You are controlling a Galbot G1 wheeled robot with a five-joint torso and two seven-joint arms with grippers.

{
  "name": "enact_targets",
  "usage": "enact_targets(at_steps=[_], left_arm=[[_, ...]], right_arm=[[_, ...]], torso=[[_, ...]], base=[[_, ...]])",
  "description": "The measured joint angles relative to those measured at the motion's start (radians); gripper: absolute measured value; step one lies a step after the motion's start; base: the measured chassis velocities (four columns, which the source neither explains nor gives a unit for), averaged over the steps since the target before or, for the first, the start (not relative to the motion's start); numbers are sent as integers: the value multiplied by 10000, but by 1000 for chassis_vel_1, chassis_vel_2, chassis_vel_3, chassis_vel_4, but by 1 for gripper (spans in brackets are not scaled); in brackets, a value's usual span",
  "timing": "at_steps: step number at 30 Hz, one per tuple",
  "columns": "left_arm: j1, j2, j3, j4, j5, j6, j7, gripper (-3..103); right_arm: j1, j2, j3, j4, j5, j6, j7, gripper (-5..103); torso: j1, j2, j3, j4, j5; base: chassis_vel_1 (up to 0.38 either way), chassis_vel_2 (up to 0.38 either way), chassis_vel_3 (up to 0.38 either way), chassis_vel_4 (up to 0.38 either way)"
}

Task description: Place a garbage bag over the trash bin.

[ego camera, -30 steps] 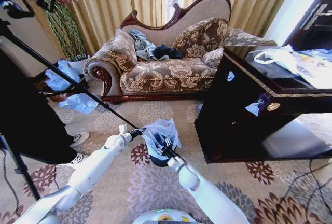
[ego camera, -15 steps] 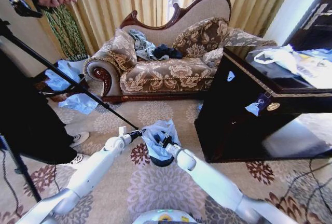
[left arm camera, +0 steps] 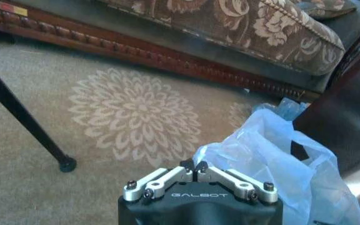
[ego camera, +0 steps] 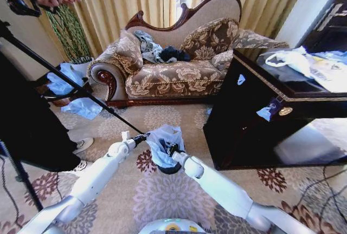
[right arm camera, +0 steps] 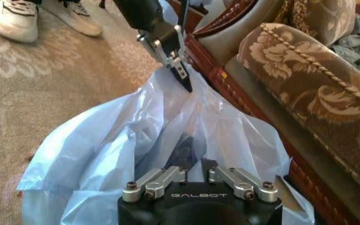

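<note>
On a floral carpet (ego camera: 162, 196) in front of a brocade sofa (ego camera: 173, 71), the pale blue garbage bag (ego camera: 164, 143) sat draped over the black trash bin (ego camera: 168, 167), w/ only the bin's lower edge visible under the plastic. The left gripper (ego camera: 145, 136) was at the bag's left rim, jaws pressed together, pinching a fold of the film; in the right wrist view its tips (right arm camera: 183, 77) bit the bag's top edge. The right gripper (ego camera: 172, 150) was pushed down into the bag's mouth from the near side, fingers (right arm camera: 167, 173) a little apart amid the plastic. A dark wooden cabinet (ego camera: 260, 131) stood just right of the bin.
</note>
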Motion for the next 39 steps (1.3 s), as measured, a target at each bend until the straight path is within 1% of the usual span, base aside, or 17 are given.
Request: enact_targets(at_steps=[1,3,6,7,12,15,16,18,27,29,30,31,33,34,37,38,39], left_arm=[[0,0,0,0,0,0,0,0],[-10,-85,33,7,0,-8,8,0],[-23,-148,77,18,-2,-10,8,0],[-41,-188,106,24,-6,-11,9,0],[-107,-279,212,20,-43,-14,12,0],[-139,-279,229,12,-69,-29,19,0],[-139,-279,229,12,-69,-29,19,0],[-158,-278,229,6,-78,-35,32,0],[19,-266,68,-120,-162,-36,48,0],[101,-276,28,-162,-159,-36,52,0],[122,-291,17,-174,-156,-36,54,0],[122,-291,17,-174,-156,-36,54,0],[147,-334,-27,-175,-141,-40,55,0],[147,-334,-27,-175,-141,-40,55,0],[189,-407,-119,-114,-102,-99,57,0],[215,-420,-145,-90,-94,-124,55,0],[249,-425,-173,-80,-88,-139,50,0]], right_arm=[[0,0,0,0,0,0,0,15],[73,245,-7,-498,-16,69,-6,25],[189,452,-24,-873,-16,89,-37,31],[244,542,-45,-1054,-13,84,-72,38],[470,793,-128,-1786,-89,74,-241,28],[584,761,-313,-2025,-131,44,-435,13],[584,761,-313,-2025,-131,44,-435,13],[661,700,-447,-2083,-159,-120,-692,3],[1211,805,-667,-2178,-483,-1169,-1588,0],[1461,861,-787,-2151,-714,-1725,-2004,-2],[1552,873,-848,-2107,-830,-1957,-2150,3],[1552,873,-848,-2107,-830,-1957,-2150,3],[1697,886,-991,-2021,-1011,-2370,-2375,14],[1697,886,-991,-2021,-1011,-2370,-2375,14],[1878,1010,-1117,-1943,-1320,-3091,-2569,30],[1932,1049,-1133,-1941,-1378,-3214,-2614,30],[2006,1097,-1156,-1937,-1476,-3397,-2707,36]], torso=[[0,0,0,0,0],[0,0,0,-2,3],[0,0,0,0,1],[0,0,0,1,2],[-1,0,0,0,1],[0,0,0,0,2],[0,0,0,0,2],[-1,0,0,0,1],[-1,0,0,1,1],[-1,0,0,1,1],[-1,0,0,1,0],[-1,0,0,1,0],[0,0,0,0,1],[0,0,0,0,1],[-1,0,0,-1,1],[0,0,0,-1,1],[0,0,0,0,0]], base=[[0,0,0,0],[0,0,0,0],[0,0,0,0],[0,0,0,0],[0,0,0,0],[0,0,0,0],[0,0,0,0],[0,0,0,0],[0,0,0,0],[0,0,0,0],[0,0,0,0],[0,0,0,0],[0,0,0,0],[0,0,0,0],[0,0,0,0],[0,0,0,0],[0,0,0,0]])
